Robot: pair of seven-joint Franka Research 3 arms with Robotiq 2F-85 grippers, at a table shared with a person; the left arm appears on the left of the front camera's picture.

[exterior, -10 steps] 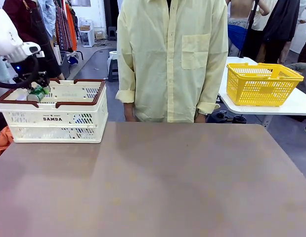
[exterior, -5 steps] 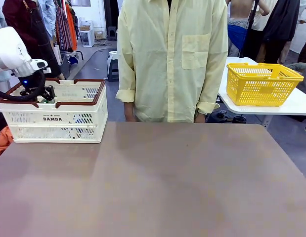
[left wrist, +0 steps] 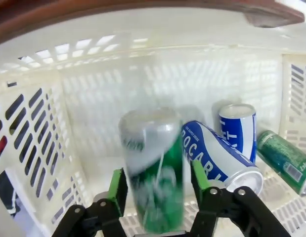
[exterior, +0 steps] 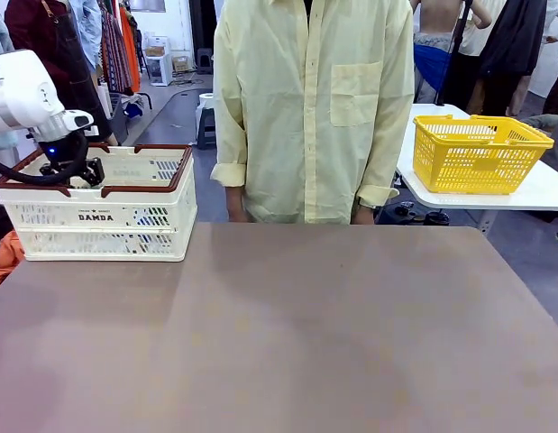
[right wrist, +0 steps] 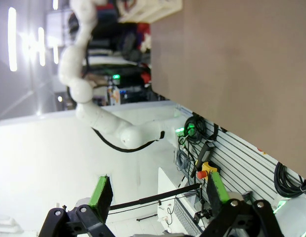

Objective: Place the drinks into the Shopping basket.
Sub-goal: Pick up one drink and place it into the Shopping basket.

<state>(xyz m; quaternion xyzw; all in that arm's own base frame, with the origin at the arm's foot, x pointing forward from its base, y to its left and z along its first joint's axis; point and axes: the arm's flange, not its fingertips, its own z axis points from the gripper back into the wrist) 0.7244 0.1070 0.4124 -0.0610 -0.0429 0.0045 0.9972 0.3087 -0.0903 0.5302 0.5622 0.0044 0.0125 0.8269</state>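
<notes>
Green can (left wrist: 155,173) upright, blurred; others inside cream Shopping basket (exterior: 107,212).

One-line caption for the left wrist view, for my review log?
Left gripper, inside the basket, straddles a blurred green can beside two blue cans and another green can.

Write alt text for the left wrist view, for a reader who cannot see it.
The left gripper, seen from its own wrist, has its green pads on either side of a blurred green can inside the cream-white Shopping basket. Beside it are two blue cans with white lettering and another green can on the basket floor.
</notes>
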